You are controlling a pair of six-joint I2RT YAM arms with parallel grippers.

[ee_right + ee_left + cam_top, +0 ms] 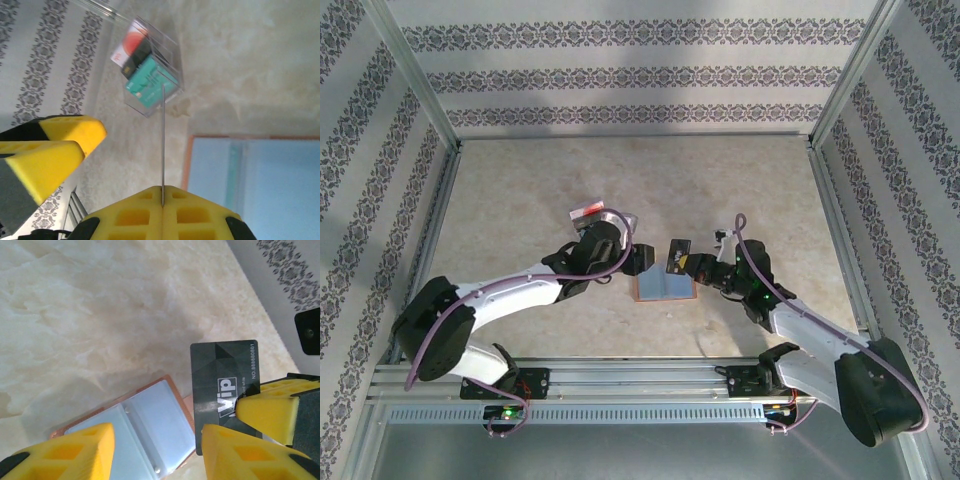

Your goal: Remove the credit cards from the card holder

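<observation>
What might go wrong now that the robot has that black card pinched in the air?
The right gripper pinches the dark card by one end, most of it sticking out, so it may twist or slip free. The open left gripper hangs close beside it over the card holder; the two might bump when the card is carried off.

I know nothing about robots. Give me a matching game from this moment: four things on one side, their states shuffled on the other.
Things:
1. VIP card
2. wallet
3. clear box
4. left gripper

States:
A. open, holding nothing
B. spread flat, lining up
C. holds red, dark and teal cards
D. pinched by the right gripper

Pairs: 1-D, 2-B, 3-C, 4-A.
</observation>
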